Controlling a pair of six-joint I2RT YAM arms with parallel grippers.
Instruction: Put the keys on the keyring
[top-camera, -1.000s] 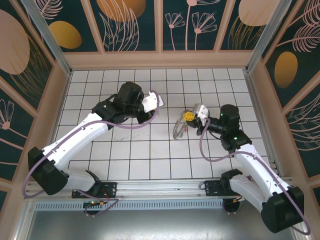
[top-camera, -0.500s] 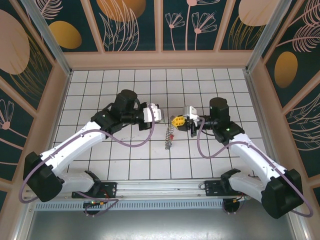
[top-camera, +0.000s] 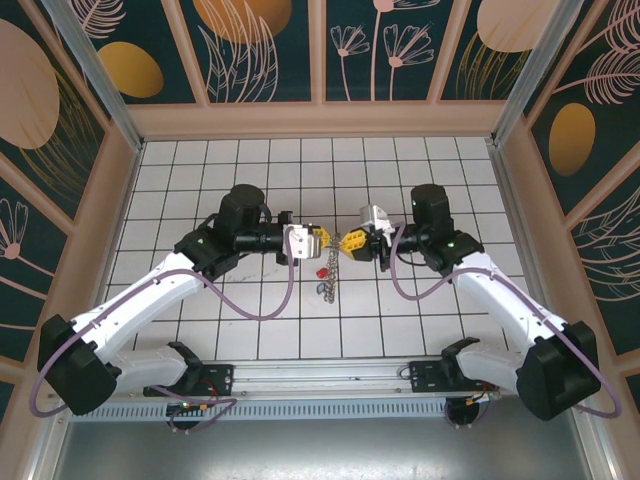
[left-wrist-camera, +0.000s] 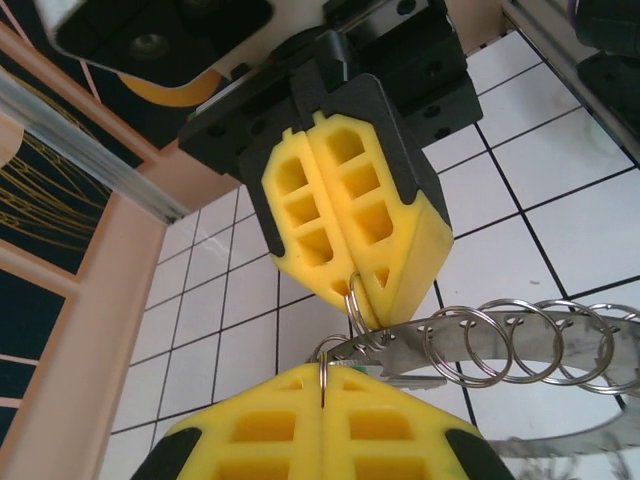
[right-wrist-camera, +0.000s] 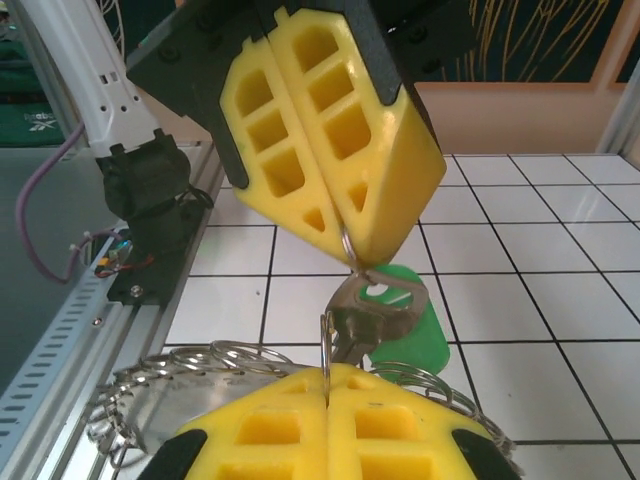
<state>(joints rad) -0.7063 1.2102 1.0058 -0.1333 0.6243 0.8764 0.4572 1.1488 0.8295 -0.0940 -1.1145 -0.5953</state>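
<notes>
Top view: over the middle of the table (top-camera: 200, 170), the left gripper (top-camera: 318, 240) and right gripper (top-camera: 350, 243) meet tip to tip. Only the right one is clamped on the keyring (top-camera: 331, 278), which dangles between them beside the red key (top-camera: 321, 270).
Left wrist: both yellow jaw pairs pinch ring loops, and the chain runs right.
Right wrist: the green key (right-wrist-camera: 412, 325) hangs below the left gripper's closed tips.

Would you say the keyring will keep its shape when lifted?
Probably not: the keyring hangs as a limp strand below the left pincer and right pincer, so it looks floppy. Its linked loops would likely swing and snag. Thin wire suggests little weight.
</notes>
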